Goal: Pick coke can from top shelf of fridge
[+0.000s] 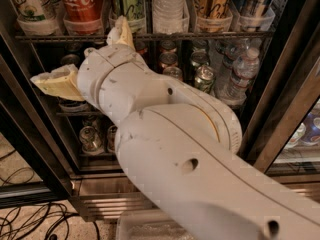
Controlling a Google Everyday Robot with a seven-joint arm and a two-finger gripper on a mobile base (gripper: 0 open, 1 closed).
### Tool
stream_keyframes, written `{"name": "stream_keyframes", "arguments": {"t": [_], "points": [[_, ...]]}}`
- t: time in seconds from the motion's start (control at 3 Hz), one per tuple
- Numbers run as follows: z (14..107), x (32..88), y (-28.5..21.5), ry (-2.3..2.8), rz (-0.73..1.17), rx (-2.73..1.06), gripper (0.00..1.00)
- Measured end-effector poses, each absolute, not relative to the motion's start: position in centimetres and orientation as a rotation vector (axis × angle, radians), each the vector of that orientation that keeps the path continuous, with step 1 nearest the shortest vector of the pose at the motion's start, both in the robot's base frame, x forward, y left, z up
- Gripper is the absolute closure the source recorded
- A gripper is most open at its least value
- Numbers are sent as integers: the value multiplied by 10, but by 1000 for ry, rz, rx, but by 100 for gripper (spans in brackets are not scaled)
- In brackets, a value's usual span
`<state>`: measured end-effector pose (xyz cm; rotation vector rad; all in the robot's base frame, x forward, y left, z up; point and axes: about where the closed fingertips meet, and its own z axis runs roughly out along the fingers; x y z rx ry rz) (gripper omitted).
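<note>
— One check first: where is the coke can?

— You will find the coke can (82,5) upright in a clear plastic tub on the top shelf (210,35) of the fridge (22,134). It stands toward the left end, with a green can (127,1) in the tub to its right.

— And the gripper?

— Your gripper (85,59) sits below that shelf, in front of the second rack. It is lower than the coke can and apart from it. Its two cream fingers (52,83) are spread wide. One points left. The other points up, and its tip reaches the front edge of the top shelf, just right of the can's tub.

— What blocks the view?

— The white arm (190,149) covers the centre and lower right. Cables (30,219) lie on the floor at lower left.
</note>
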<state>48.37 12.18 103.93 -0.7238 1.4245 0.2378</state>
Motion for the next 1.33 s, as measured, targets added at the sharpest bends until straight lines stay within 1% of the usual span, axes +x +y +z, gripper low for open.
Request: {"name": "stream_keyframes", "arguments": {"t": [0.33,0.67,1.0,1.33], "points": [[1040,485,125,1412,260,-703,0],[1035,490,135,1395,300,-688,13],[1034,498,143,1365,299,-689,21],[1041,510,155,1300,261,-702,25]]}}
